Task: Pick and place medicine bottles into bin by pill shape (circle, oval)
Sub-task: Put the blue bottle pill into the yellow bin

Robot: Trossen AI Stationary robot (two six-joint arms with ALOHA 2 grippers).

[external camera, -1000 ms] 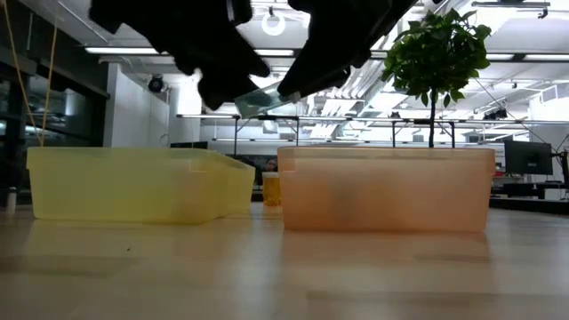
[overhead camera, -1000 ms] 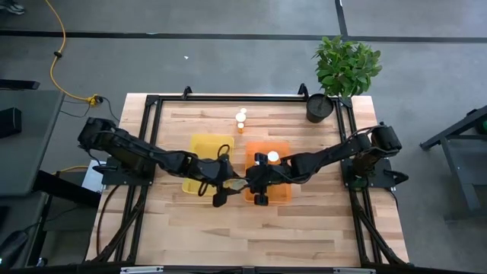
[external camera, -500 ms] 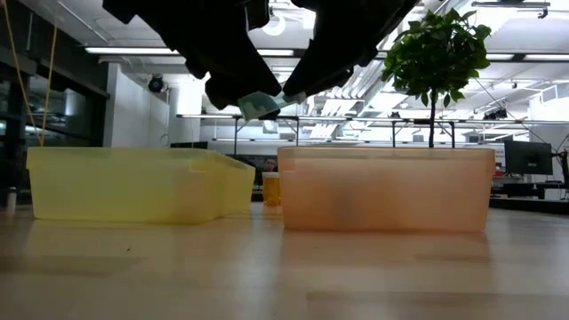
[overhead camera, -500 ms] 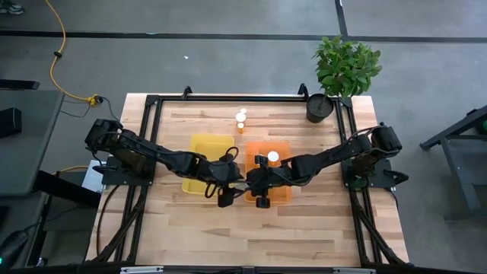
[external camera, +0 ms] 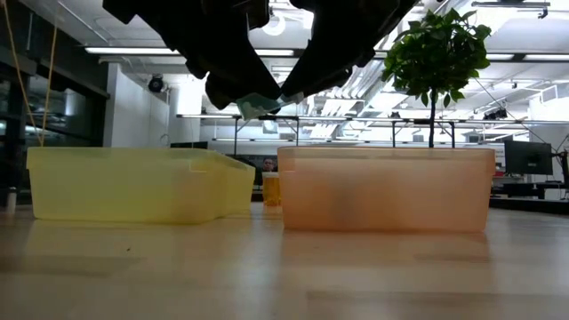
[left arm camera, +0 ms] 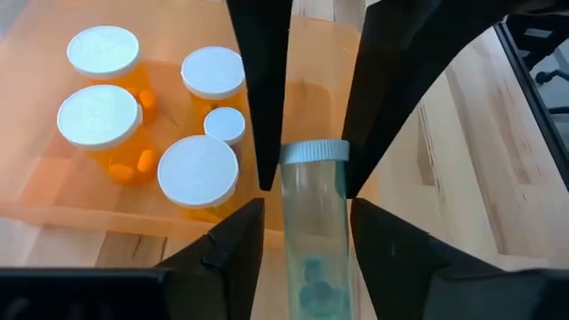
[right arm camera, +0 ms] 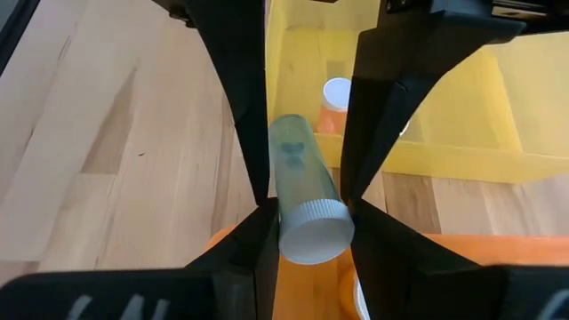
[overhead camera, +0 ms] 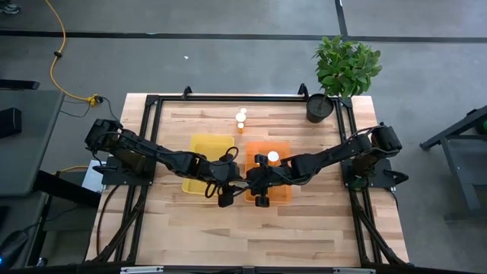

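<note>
Our right gripper (right arm camera: 307,213) clamps the capped end of a clear pill bottle (left arm camera: 313,222); our left gripper (left arm camera: 307,227) flanks its body, contact unclear. Both arms meet above the gap between the yellow bin (overhead camera: 199,144) and the orange bin (overhead camera: 283,148), which holds five white-capped bottles (left arm camera: 102,120).

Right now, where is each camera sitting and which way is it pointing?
High view: overhead, facing down; both arms meet between yellow bin and orange bin.
Low view: tabletop height, facing both bins; arms overhead.
Left wrist view: behind left gripper, facing orange bin, clear vial.
Right wrist view: behind right gripper, facing yellow bin.
Both wrist views share the vial.
</note>
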